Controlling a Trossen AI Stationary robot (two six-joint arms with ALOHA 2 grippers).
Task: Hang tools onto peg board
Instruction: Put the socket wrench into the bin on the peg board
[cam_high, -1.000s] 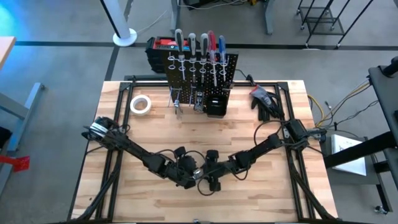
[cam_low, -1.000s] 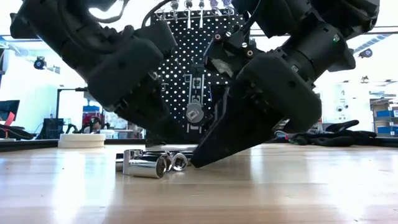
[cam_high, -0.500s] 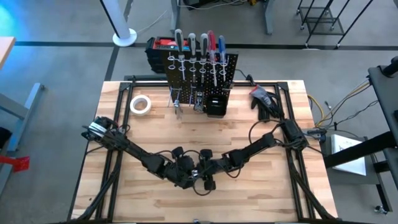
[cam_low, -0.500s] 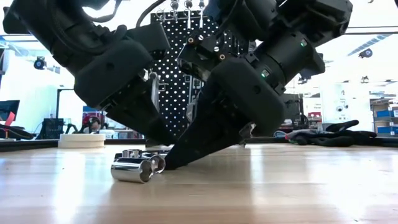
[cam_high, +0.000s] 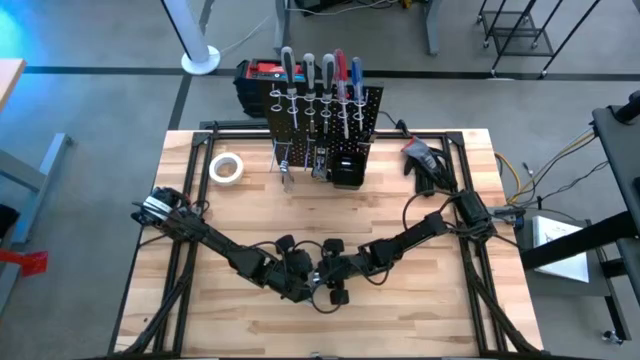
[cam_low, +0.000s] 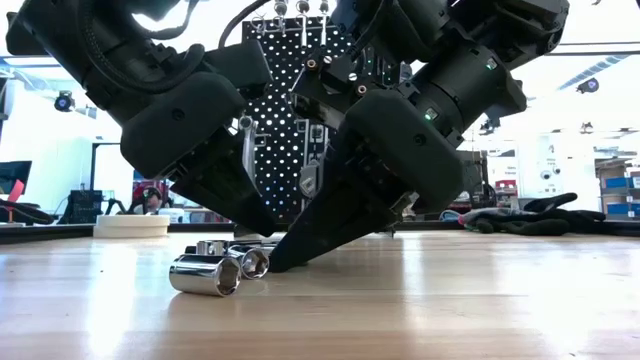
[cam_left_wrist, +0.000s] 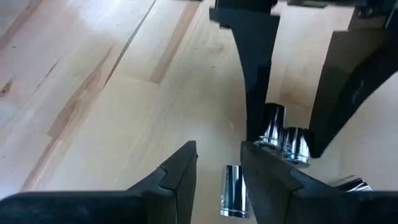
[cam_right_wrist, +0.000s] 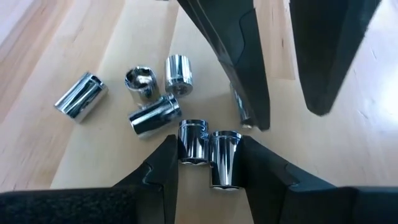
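Several chrome sockets lie on the wooden table near its front middle, where both grippers meet. My right gripper (cam_right_wrist: 210, 155) is shut on two sockets (cam_right_wrist: 210, 148) that sit side by side. My left gripper (cam_left_wrist: 219, 168) faces it, open, with one socket (cam_left_wrist: 231, 190) lying loose on the table between its fingers. More sockets (cam_right_wrist: 154, 117) lie scattered beside them, one (cam_low: 205, 275) nearer the front edge. The peg board (cam_high: 325, 110) stands upright at the far edge, with screwdrivers (cam_high: 320, 75) in its ring holders. My right gripper pinches the pair of sockets between its two fingers, one finger on the outer side of each socket (cam_right_wrist: 184, 144). The fingers slant down from the table's far right. Both sockets rest on the table (cam_right_wrist: 93, 162), touching each other.
A white tape roll (cam_high: 227, 167) lies at the far left and black gloves (cam_high: 425, 160) at the far right. A black-and-red case (cam_high: 260, 75) stands behind the peg board, and a small black bin (cam_high: 347, 170) hangs on the board's front. Bare wood stretches along the table's left and right sides.
My right gripper has slid toward the table's left, closer to my left gripper and in among the sockets. One socket has rolled out of the cluster toward the table's left and near edge.
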